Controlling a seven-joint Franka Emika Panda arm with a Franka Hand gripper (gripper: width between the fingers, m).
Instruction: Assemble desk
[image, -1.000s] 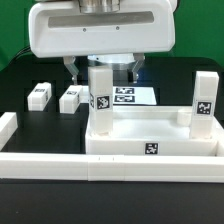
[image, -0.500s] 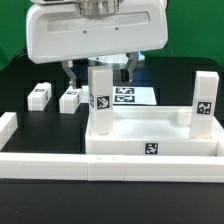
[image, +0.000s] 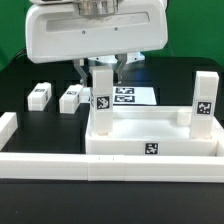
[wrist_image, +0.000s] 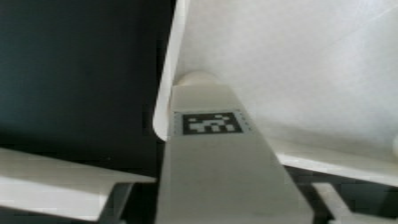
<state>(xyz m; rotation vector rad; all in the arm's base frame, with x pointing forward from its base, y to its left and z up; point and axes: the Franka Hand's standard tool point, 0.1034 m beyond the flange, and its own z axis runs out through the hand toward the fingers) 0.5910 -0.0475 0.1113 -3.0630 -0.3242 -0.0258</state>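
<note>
Colour rundown: the desk (image: 50, 130) is flat black, with a bit of green backdrop (image: 10, 30) behind it. Nearly everything else is plain white: the tray-like tabletop (image: 120, 147), the upright leg between the fingers (image: 84, 72), the second upright leg (image: 203, 90), one loose leg (image: 39, 95) and another (image: 70, 98), the border rails (image: 110, 170) and the arm housing (image: 95, 40). The fingers themselves look grey. Each leg and the tabletop's front edge carry a small blocky black-and-white tag. The marker board (image: 126, 97) is white with black tags. In the wrist view the leg (wrist_image: 214, 185) reads greyish-white, its tag (wrist_image: 214, 122) speckled black on white.
</note>
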